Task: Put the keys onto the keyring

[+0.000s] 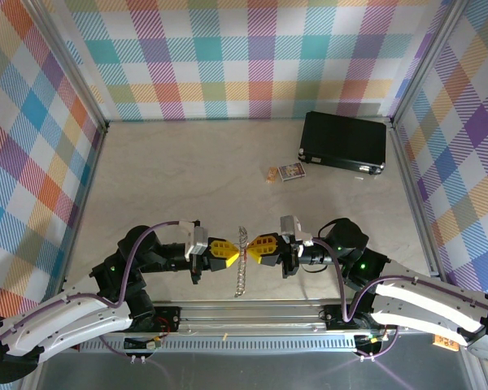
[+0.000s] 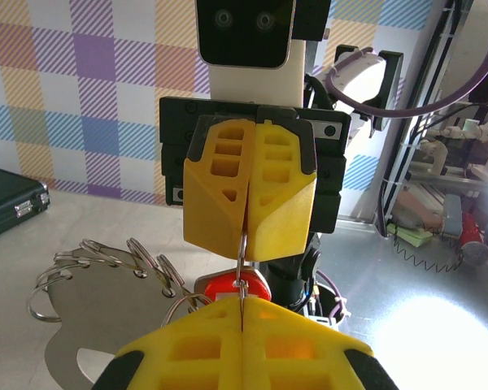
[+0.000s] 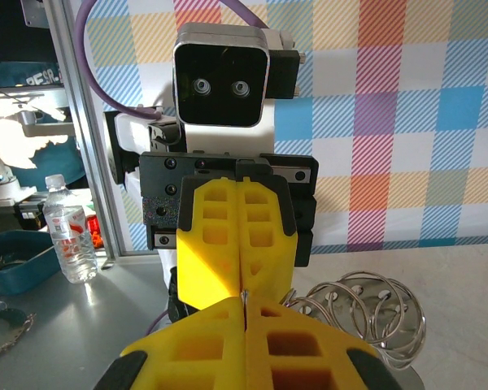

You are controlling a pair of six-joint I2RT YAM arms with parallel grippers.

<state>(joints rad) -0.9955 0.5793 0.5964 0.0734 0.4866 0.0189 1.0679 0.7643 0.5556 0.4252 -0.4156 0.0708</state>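
Both grippers meet tip to tip at the near middle of the table. The keyring (image 1: 241, 275), a flat silver plate with wire rings along its edge, hangs between them. My left gripper (image 1: 233, 253) is shut on a thin wire of it. My right gripper (image 1: 252, 247) is shut on the same wire from the other side. In the left wrist view my left gripper (image 2: 242, 305) pinches the wire just below the right gripper's fingers (image 2: 281, 213). The keys show as one red head (image 2: 224, 286) right behind the wire; the blade is hidden. The keyring's coils (image 2: 106, 258) spread to the left. Coils (image 3: 366, 313) also sit beside my right gripper (image 3: 244, 302).
A black rectangular case (image 1: 344, 140) lies at the back right. A small printed card (image 1: 291, 171) lies in front of it. Plaid walls close the table on three sides. A metal rail (image 1: 252, 313) runs along the near edge between the arm bases.
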